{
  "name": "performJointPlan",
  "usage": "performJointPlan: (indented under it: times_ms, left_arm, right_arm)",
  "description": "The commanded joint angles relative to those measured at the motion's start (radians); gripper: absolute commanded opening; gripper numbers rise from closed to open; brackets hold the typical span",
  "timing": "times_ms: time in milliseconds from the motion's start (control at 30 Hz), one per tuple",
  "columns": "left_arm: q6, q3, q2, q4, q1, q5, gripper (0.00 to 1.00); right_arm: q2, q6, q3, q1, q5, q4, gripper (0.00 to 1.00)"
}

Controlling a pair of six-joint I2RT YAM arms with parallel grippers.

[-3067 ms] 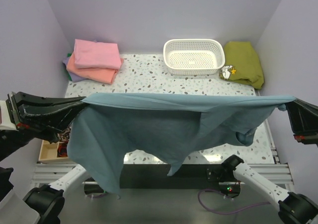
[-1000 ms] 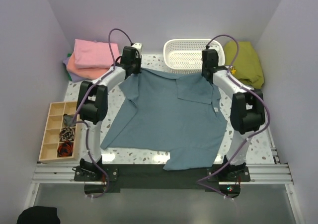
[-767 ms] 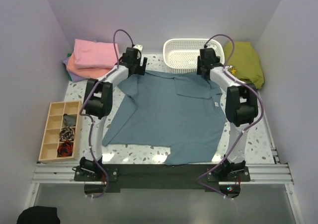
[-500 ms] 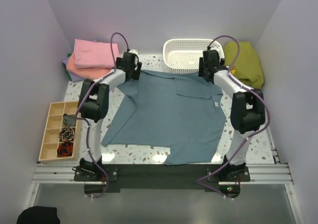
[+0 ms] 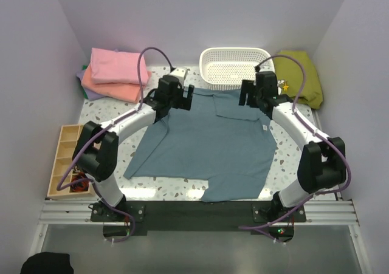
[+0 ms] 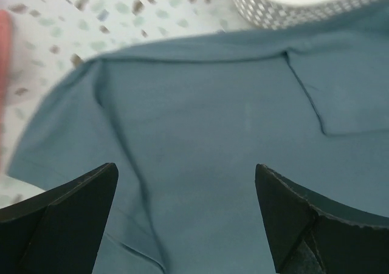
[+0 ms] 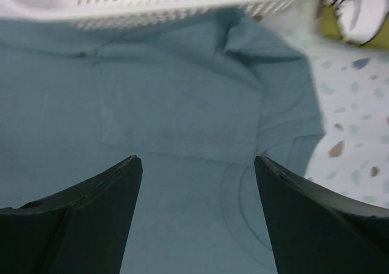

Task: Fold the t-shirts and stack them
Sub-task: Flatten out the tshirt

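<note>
A dusty blue-grey t-shirt [image 5: 209,140] lies spread flat on the speckled table, its far edge against the basket and a small white label [image 5: 265,128] near its right side. My left gripper [image 5: 181,98] hovers over the shirt's far left part, jaws wide open with only cloth [image 6: 206,128] below them [image 6: 185,166]. Over the far right part my right gripper [image 5: 250,93] is also open and holds nothing [image 7: 197,158]; the shirt [image 7: 182,104] fills its view. Folded pink, salmon-orange and lavender t-shirts [image 5: 115,75] are stacked at the back left.
A white perforated basket [image 5: 236,67] stands at the back centre, touching the shirt's far edge [image 6: 304,0] [image 7: 152,0]. An olive-green garment [image 5: 299,76] lies at the back right. A wooden compartment tray [image 5: 68,141] sits off the table's left edge.
Both grippers have opened and let go of the shirt's far edge. They have drawn back from the far corners towards the middle of the table. The shirt now lies flat.
</note>
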Motion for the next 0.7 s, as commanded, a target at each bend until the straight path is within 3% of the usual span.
performJointPlan:
  times_ms: [0,167,400,667]
  left_arm:
    - [-0.166,-0.210,-0.053,0.062,0.012,0.175,1.00]
    - [-0.248,-0.367,-0.058,0.175,0.012,0.270,1.00]
    - [-0.268,-0.456,-0.040,0.173,0.008,0.285,1.00]
    - [-0.315,-0.598,-0.150,0.121,-0.008,0.272,1.00]
  right_arm:
    - [-0.038,0.090,-0.109,0.067,-0.195,-0.054,0.78]
    - [-0.037,0.108,-0.199,0.092,-0.217,-0.070,0.74]
    - [-0.046,0.152,-0.334,0.093,-0.206,-0.093,0.74]
    - [-0.073,0.283,-0.506,0.092,-0.183,-0.089,0.76]
